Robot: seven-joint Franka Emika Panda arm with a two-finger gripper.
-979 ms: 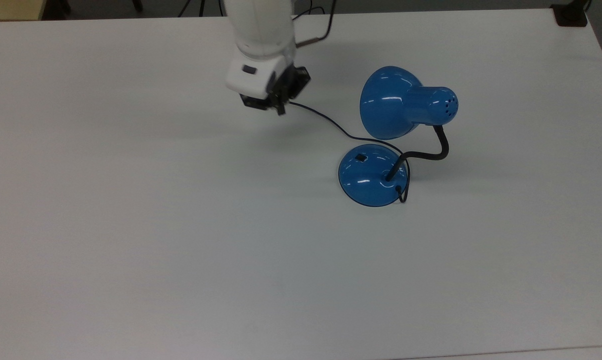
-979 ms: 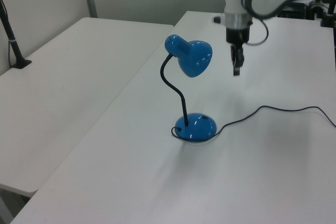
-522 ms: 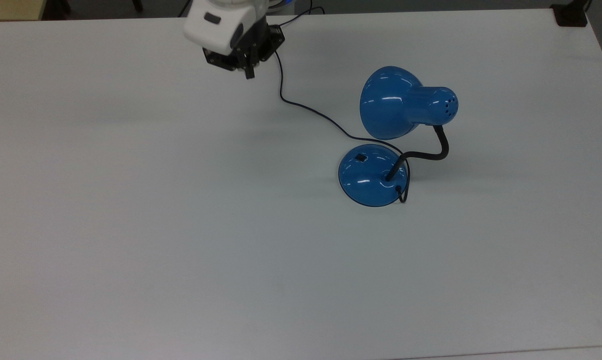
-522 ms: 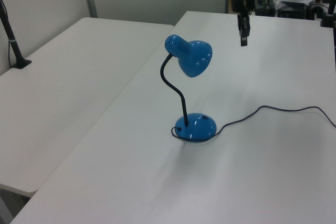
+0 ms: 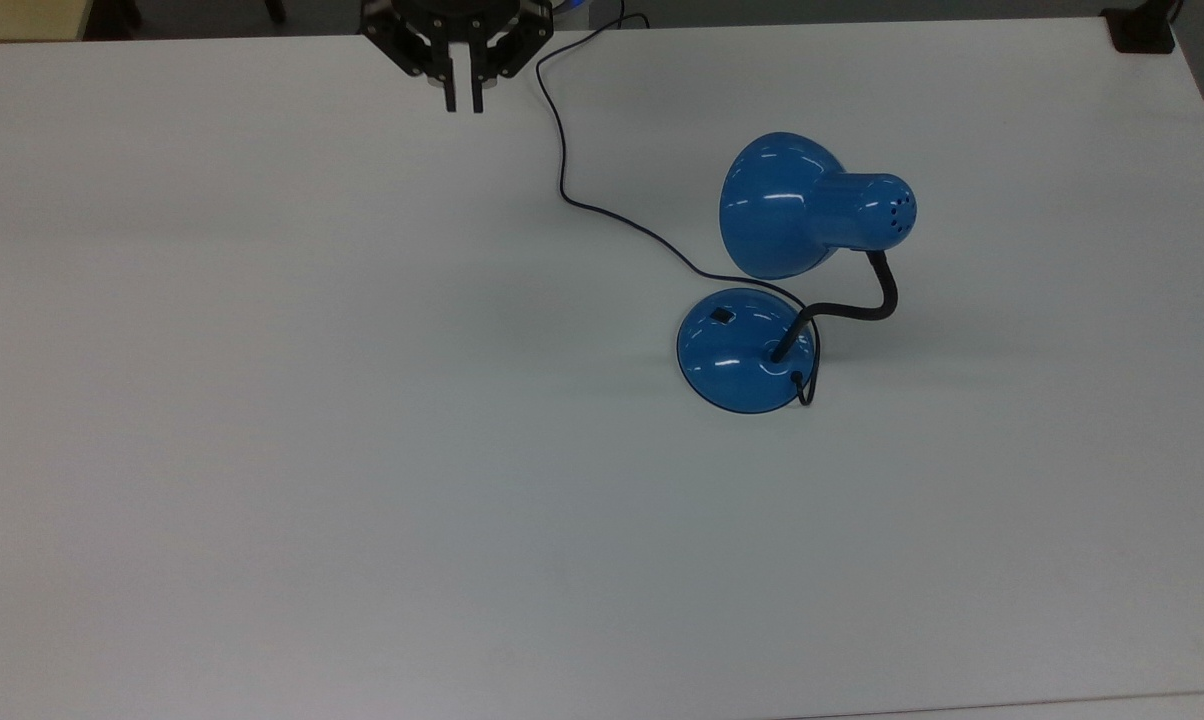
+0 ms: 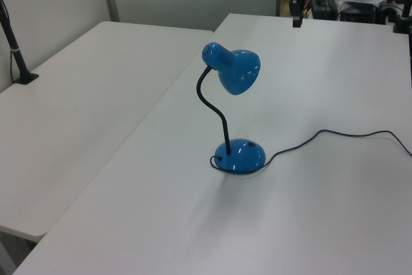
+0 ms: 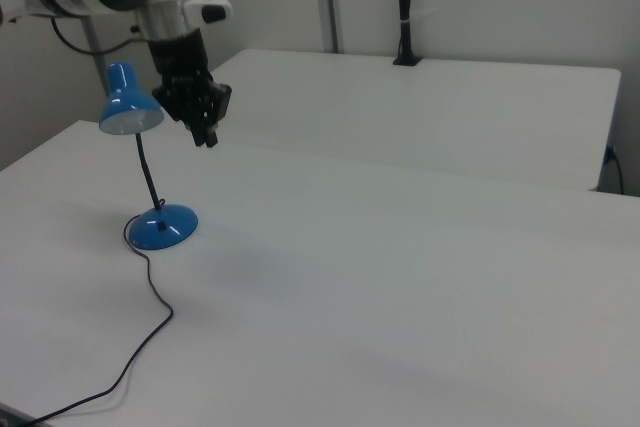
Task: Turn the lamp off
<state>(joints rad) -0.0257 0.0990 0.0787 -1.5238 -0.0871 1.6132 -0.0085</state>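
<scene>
Tool (image 5: 463,100) had pulled up and away toward the top view's upper edge, well apart from the lamp (image 5: 762,345), fingers nearly together, holding nothing. Lamp stood unmoved on the surface (image 5: 262,450). Switching likely done; arm retreating.

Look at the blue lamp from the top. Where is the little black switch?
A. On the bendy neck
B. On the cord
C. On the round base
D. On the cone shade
C. In the top view the small black switch sits on the round blue base of the lamp, toward the top view's upper left of the dome, apart from where the black gooseneck enters it.
</scene>
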